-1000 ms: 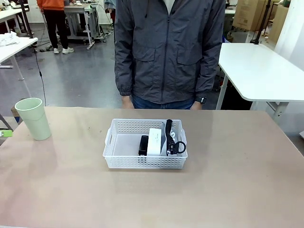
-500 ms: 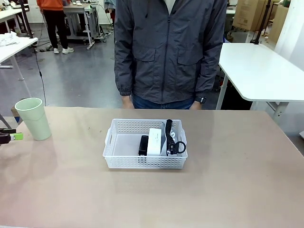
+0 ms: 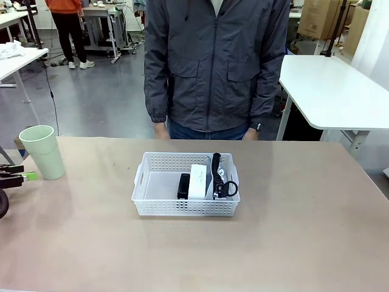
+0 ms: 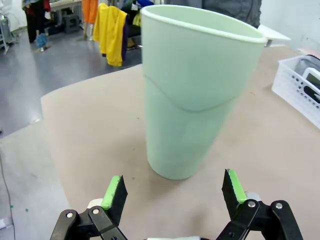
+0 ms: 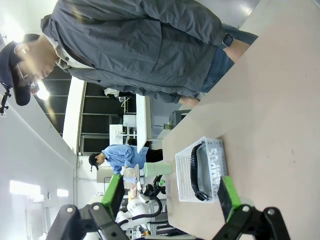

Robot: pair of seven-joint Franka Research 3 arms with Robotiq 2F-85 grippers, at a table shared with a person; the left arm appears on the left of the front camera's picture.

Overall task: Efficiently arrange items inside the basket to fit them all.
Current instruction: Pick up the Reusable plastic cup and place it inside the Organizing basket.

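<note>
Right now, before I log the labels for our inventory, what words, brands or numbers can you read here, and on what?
"CAMPUS": white letters, sideways in the right wrist view, on the grey pouch inside the basket; the first letters are hard to make out.
Any print on the white box: too small to read.
No print seen on the green cup or the black stapler.
</note>
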